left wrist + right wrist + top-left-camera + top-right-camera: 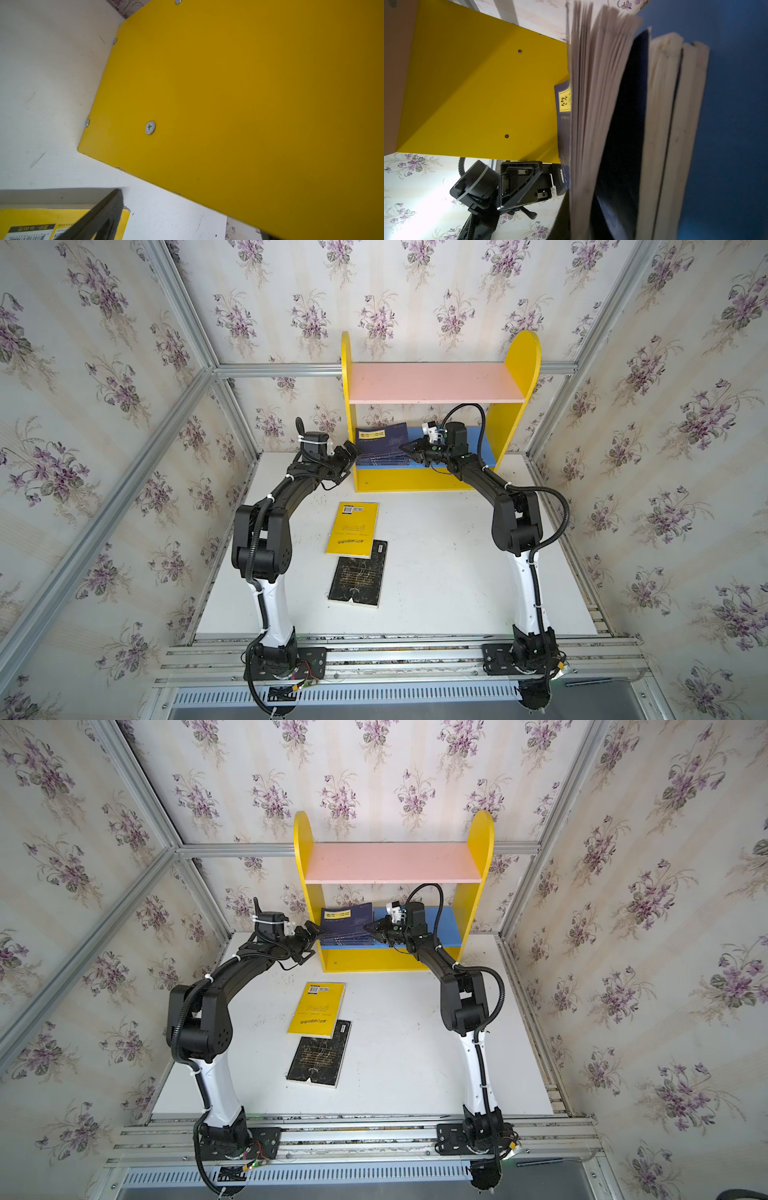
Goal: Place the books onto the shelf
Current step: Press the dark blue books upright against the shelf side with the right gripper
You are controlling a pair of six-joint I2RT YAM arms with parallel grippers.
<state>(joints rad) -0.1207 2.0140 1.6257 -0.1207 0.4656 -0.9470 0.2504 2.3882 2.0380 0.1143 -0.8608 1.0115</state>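
Note:
The shelf (432,383) (395,863) stands at the back of the table. Navy books (380,460) (345,940) lie stacked at the left end of its blue lower board (737,124). The top navy book (376,435) (591,104) tilts up with its pages fanned. My right gripper (404,446) (368,926) is shut on its page edge. My left gripper (353,450) (313,929) (187,228) is open and empty, just outside the shelf's yellow left side (249,104). A yellow book (352,529) (41,220) and a black book (358,574) lie flat mid-table, partly overlapping.
The pink upper board carries nothing. Wallpapered walls with aluminium frame bars close in the table on three sides. Both arm bases sit on a rail (399,655) at the front edge. The right arm's cable (482,427) loops under the pink board.

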